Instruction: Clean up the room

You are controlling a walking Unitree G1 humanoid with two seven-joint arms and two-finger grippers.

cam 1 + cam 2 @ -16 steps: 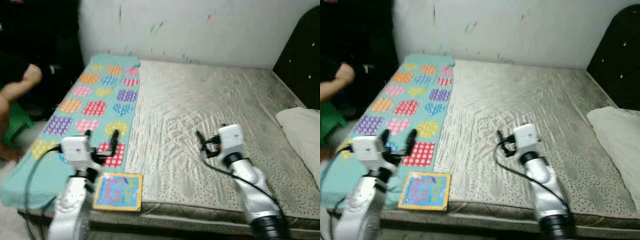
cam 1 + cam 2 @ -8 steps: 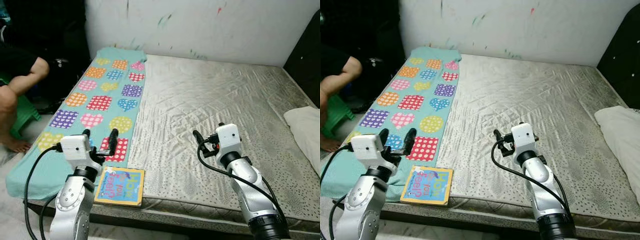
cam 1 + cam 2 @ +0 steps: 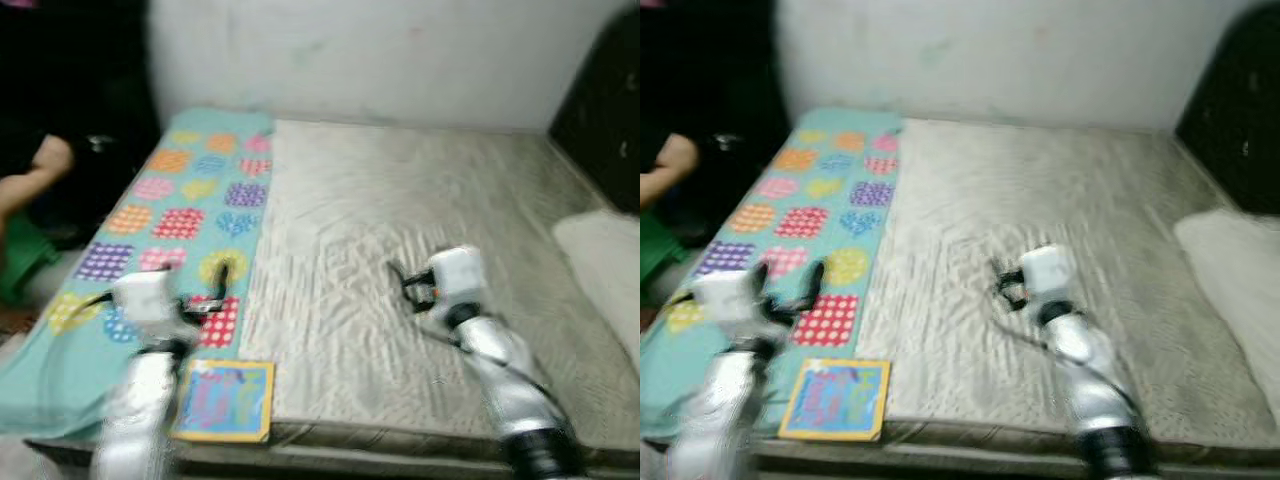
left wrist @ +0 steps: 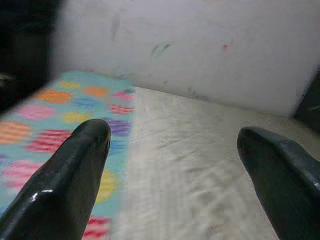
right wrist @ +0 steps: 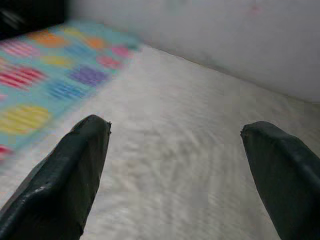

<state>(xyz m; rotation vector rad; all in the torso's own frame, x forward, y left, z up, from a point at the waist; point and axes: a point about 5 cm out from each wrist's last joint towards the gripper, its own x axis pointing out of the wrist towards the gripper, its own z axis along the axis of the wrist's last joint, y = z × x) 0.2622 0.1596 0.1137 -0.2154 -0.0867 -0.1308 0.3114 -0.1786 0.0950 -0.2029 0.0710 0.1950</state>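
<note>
**Camera swung, nothing yet picked up**

Against the sharper pictures of half a second ago, the view is blurred and shifted; the book (image 3: 223, 401) is unmoved at the mattress's (image 3: 400, 250) near left edge. The left gripper (image 3: 200, 285) is held spread just beyond it, the right gripper (image 5: 175, 160) spread over bare mattress. A heart-patterned blanket (image 3: 170, 200) lies left, a pillow (image 3: 605, 255) right, a person's arm (image 3: 30, 180) far left.

One book (image 3: 224, 401), one heart-patterned blanket (image 3: 175, 200), one pillow (image 3: 602, 265), one mattress (image 3: 400, 200).
</note>
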